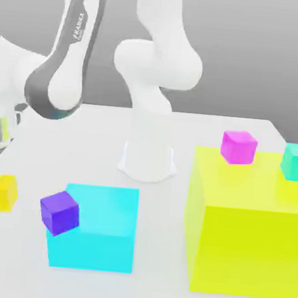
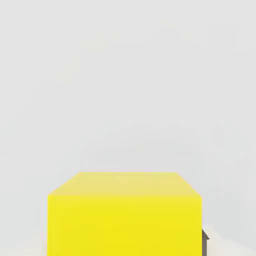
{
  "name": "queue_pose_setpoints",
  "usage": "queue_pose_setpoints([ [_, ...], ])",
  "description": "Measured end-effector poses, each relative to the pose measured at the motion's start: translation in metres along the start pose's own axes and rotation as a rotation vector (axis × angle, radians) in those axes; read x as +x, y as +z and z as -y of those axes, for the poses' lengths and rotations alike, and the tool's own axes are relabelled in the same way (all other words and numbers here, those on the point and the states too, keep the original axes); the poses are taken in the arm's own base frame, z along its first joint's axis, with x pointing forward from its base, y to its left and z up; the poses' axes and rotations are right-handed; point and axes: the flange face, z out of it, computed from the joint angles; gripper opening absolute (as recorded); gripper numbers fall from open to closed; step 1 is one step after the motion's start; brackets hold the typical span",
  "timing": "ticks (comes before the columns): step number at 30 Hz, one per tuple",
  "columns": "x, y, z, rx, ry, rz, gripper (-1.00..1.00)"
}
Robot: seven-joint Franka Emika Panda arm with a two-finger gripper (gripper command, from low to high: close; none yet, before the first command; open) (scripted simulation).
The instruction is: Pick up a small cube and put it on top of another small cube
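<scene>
- Exterior view: your small yellow cube [image 1: 1, 193] sits at the table's [image 1: 101, 147] edge on the exterior view's left, with the arm [image 1: 64, 61] reaching down over it. The small purple cube [image 1: 59, 212] perches on the cyan block's [image 1: 96, 236] corner; nudge it and your landing spot could topple.
- Hand view: the claw is clenched on the small yellow cube [image 2: 125, 215]. If the hold is off-centre, expect it to twist or slip as you lift.
</scene>
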Motion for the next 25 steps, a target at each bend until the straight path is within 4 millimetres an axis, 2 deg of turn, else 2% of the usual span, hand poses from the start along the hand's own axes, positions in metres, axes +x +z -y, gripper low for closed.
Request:
queue_pose_setpoints([
  [2,-0.057,-0.025,-0.005,-0.003,-0.036,0.022,-1.00],
  [5,-0.133,-0.061,-0.027,-0.012,-0.087,0.045,-1.00],
  [7,-0.178,-0.080,-0.050,-0.021,-0.131,0.054,-1.00],
  [10,-0.239,-0.105,-0.095,-0.036,-0.200,0.057,-1.00],
  [14,-0.308,-0.136,-0.176,-0.056,-0.300,0.046,-1.00],
  [17,-0.349,-0.154,-0.254,-0.068,-0.379,0.015,-1.00],
  [19,-0.372,-0.150,-0.311,-0.074,-0.425,-0.029,-1.00],
  [20,-0.380,-0.138,-0.334,-0.075,-0.443,-0.048,-1.00],
  [21,-0.382,-0.124,-0.347,-0.075,-0.452,-0.058,-1.00],
  [22,-0.383,-0.112,-0.354,-0.075,-0.457,-0.063,1.00],
  [25,-0.383,-0.112,-0.354,-0.075,-0.457,-0.063,1.00],
])
